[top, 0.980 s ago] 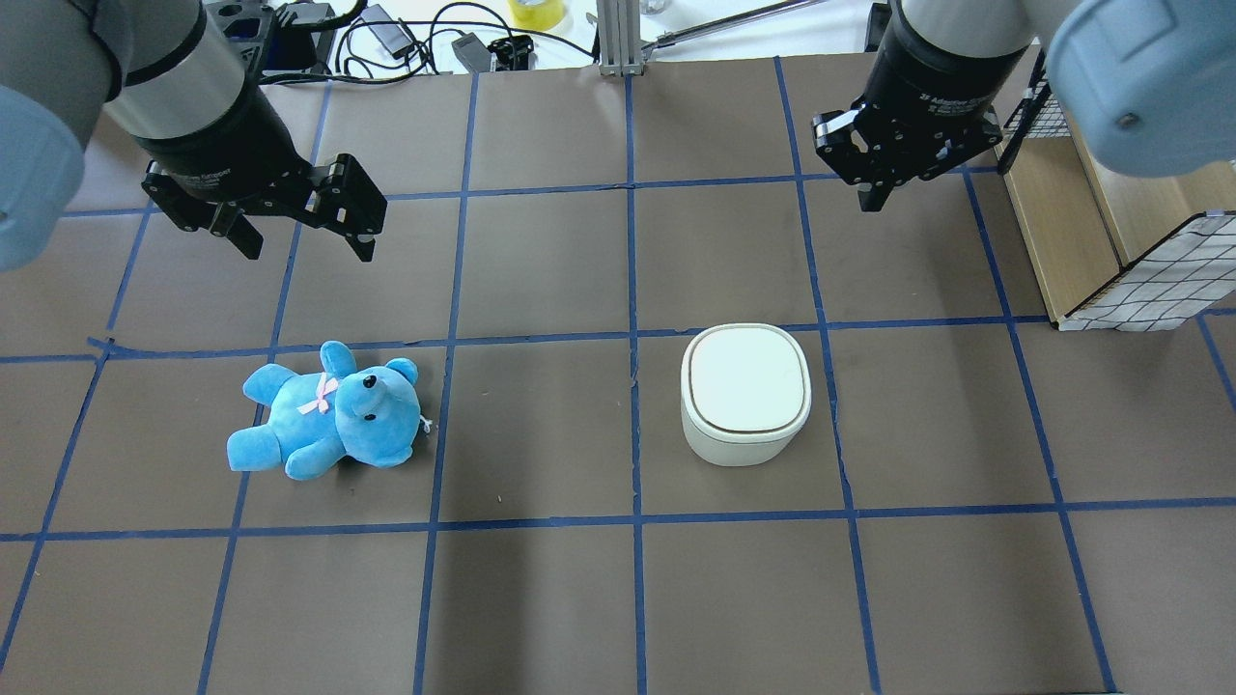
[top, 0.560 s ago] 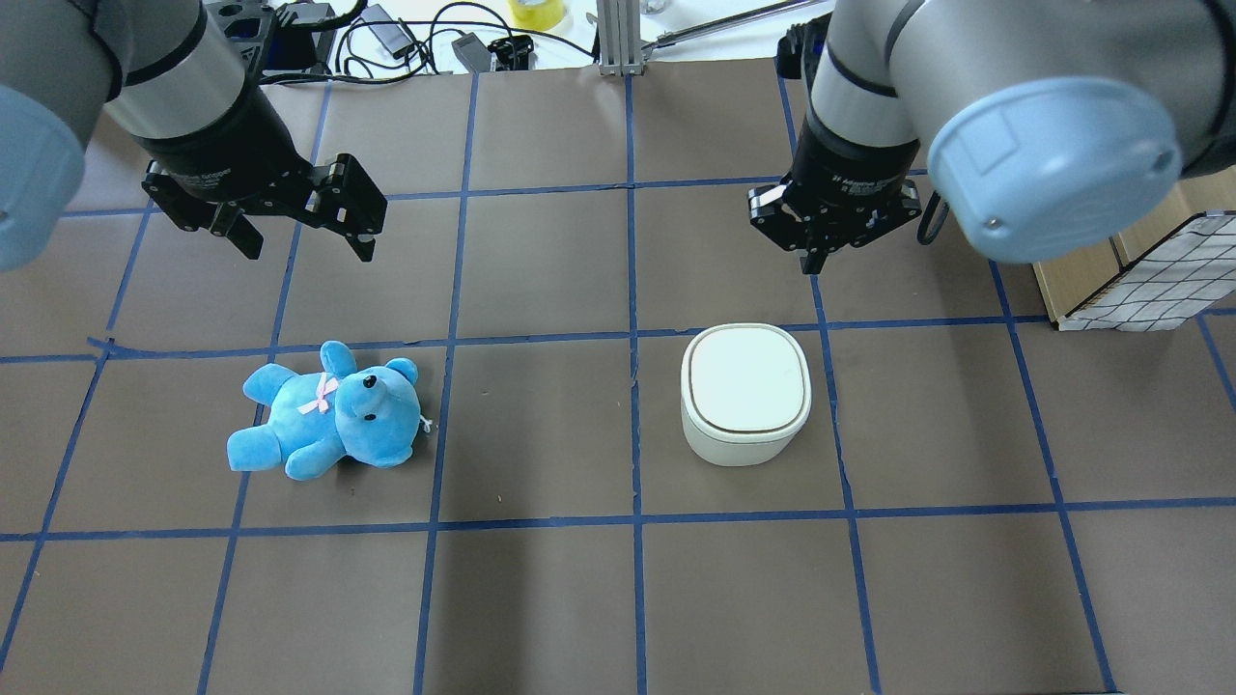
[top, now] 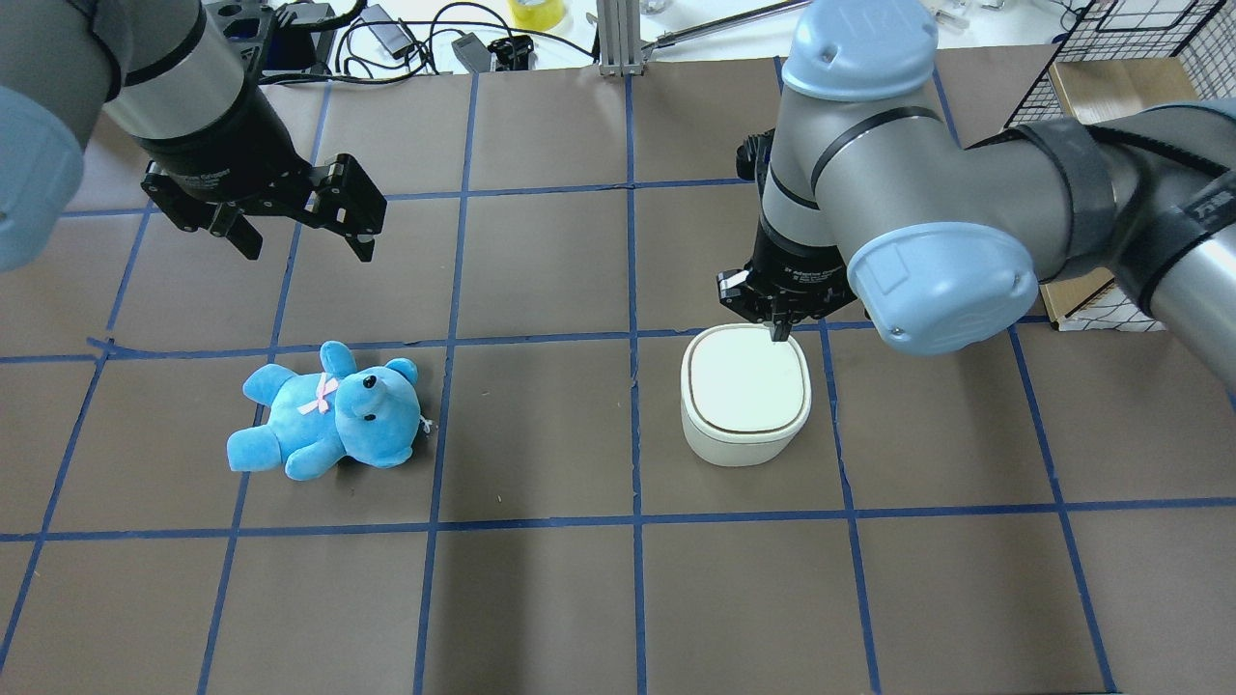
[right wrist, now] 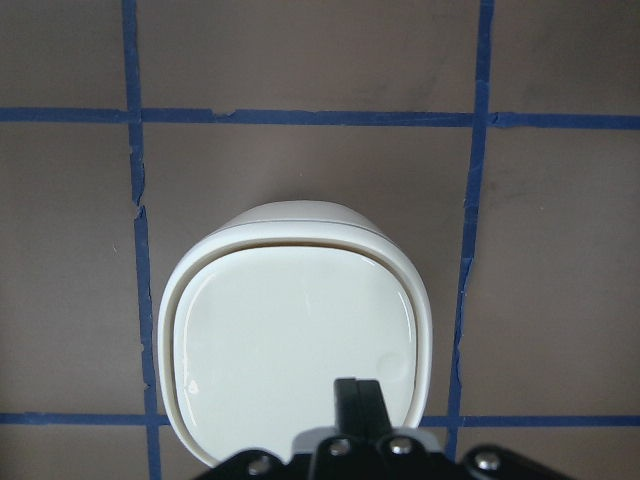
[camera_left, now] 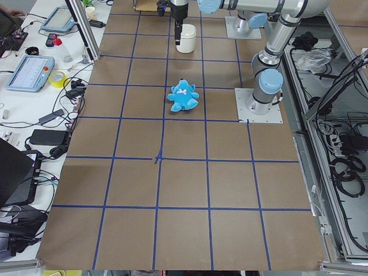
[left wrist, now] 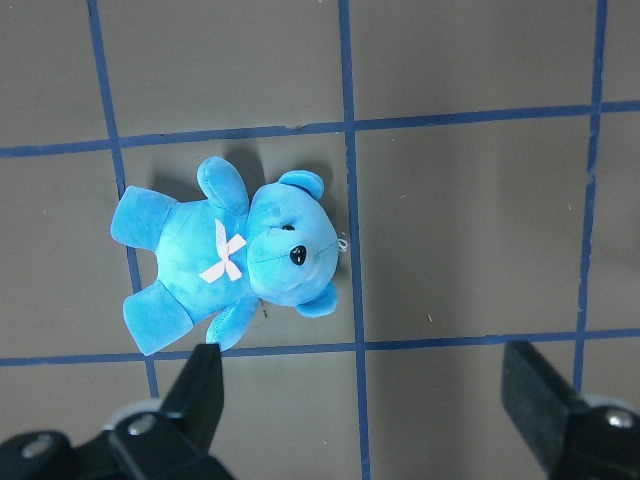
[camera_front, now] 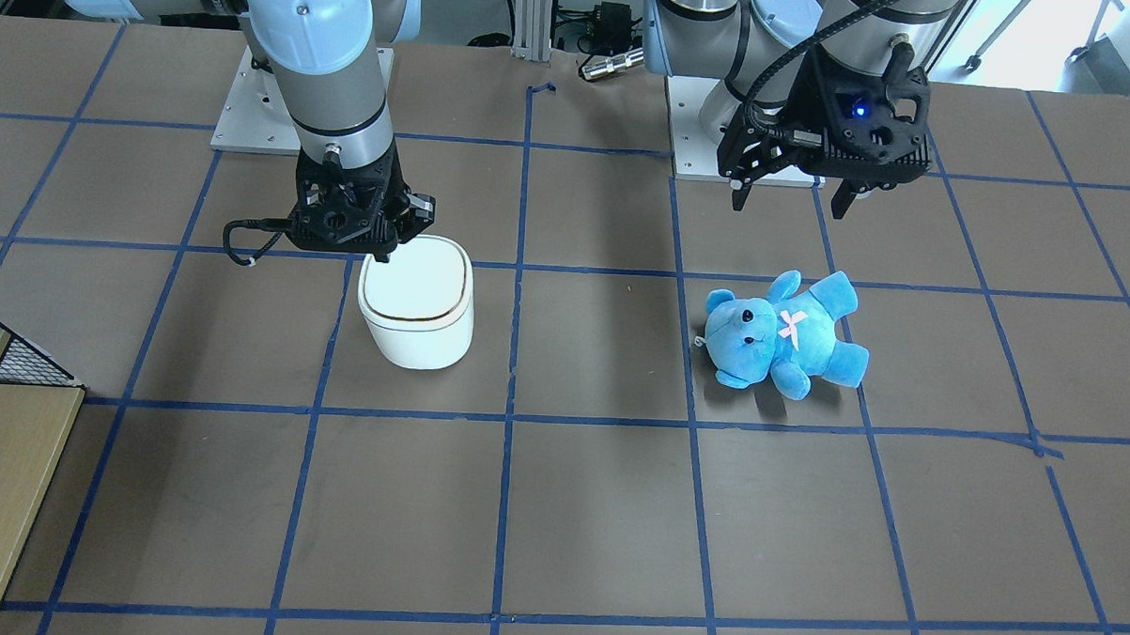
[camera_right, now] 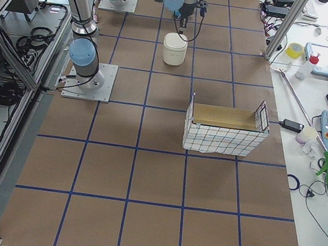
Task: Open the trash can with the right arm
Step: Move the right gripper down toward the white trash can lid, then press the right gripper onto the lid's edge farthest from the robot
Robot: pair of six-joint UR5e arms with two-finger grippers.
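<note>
The white trash can (top: 745, 391) stands on the brown table with its lid flat and shut; it also shows in the front view (camera_front: 418, 303) and the right wrist view (right wrist: 295, 340). My right gripper (top: 775, 333) is shut and empty. Its tips (camera_front: 382, 255) point down at the far edge of the lid, at or just above it. In the right wrist view the closed fingers (right wrist: 358, 395) sit over the lid's edge. My left gripper (top: 307, 249) is open and empty, hovering beyond the blue teddy bear (top: 328, 415).
The teddy bear (camera_front: 781, 334) lies on its back left of the can, directly under the left wrist camera (left wrist: 230, 255). A wire basket with a wooden box (camera_right: 224, 131) stands at the table's right end. Cables and tools lie beyond the far edge (top: 415, 39).
My right arm has swung in from the far right and come down, bringing its shut gripper to the can's far lid edge. The left arm, bear and can have not moved.
</note>
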